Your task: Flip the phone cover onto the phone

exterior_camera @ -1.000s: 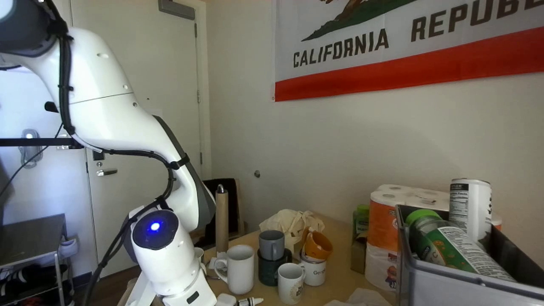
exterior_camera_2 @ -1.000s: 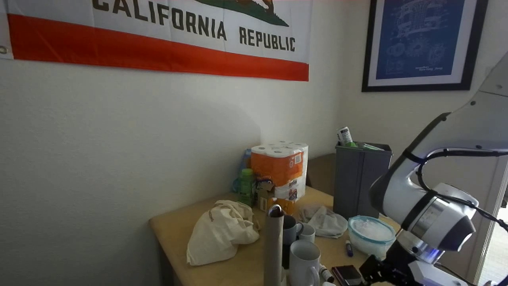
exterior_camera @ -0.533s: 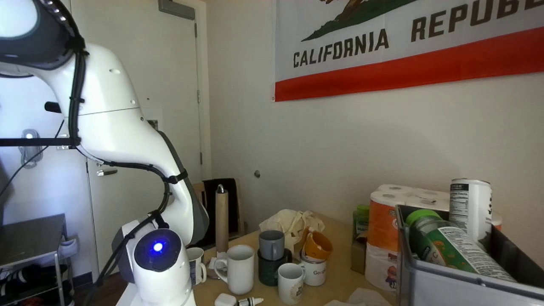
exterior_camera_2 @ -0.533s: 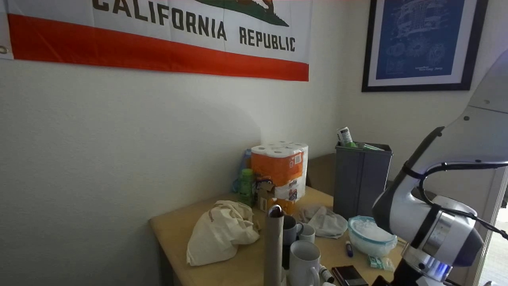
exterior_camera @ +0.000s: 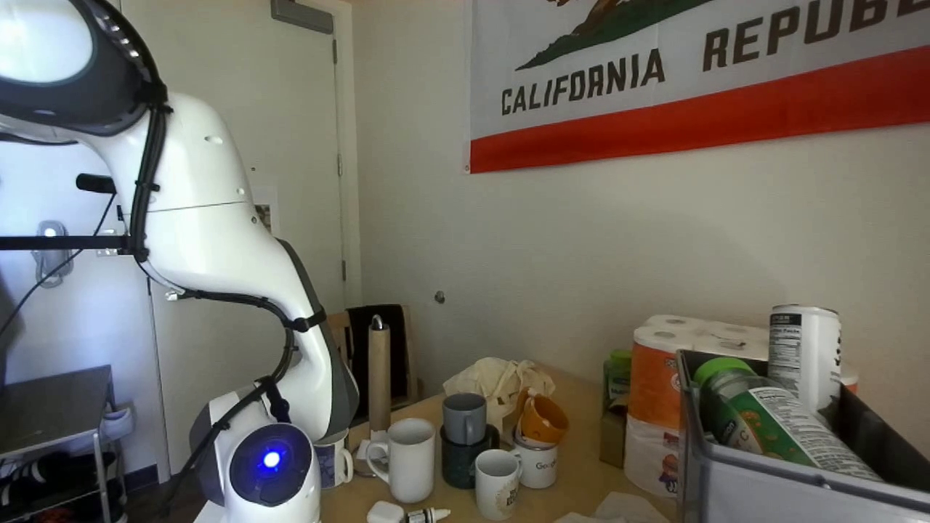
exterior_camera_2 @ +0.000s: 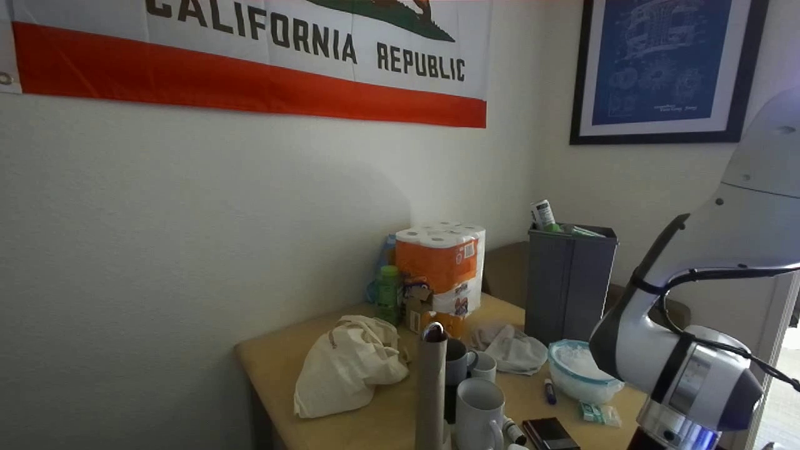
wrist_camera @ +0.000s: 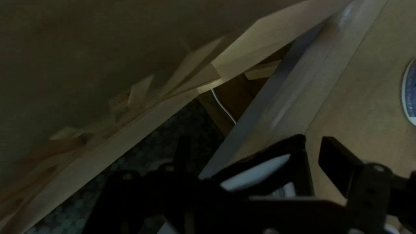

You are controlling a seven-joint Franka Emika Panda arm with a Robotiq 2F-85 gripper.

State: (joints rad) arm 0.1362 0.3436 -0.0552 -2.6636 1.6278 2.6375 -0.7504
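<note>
A dark phone-like slab [exterior_camera_2: 550,433] with a brownish edge lies flat on the table in an exterior view; I cannot tell phone and cover apart there. In the wrist view my gripper [wrist_camera: 256,143] has its fingers wide apart. A dark object [wrist_camera: 300,162] with a pale oblong patch shows between and beyond the fingers, near the table's edge. It may be the phone cover, but the picture is too dark to tell. Neither finger visibly grips it. In an exterior view only a black part at the wrist shows at the bottom edge; the fingers are out of frame.
White mugs [exterior_camera: 410,459], a grey mug [exterior_camera: 465,418] and a tall tube [exterior_camera_2: 431,387] stand near the slab. A marker [exterior_camera_2: 550,392], a small packet [exterior_camera_2: 600,414] and a lidded bowl [exterior_camera_2: 584,375] lie beyond. A blue-patterned mug [wrist_camera: 411,91] is at the right in the wrist view.
The arm has lowered and drawn away from the slab; the gripper dropped out of the exterior frame. The slab and a small packet are now uncovered. The slab itself has not moved.
</note>
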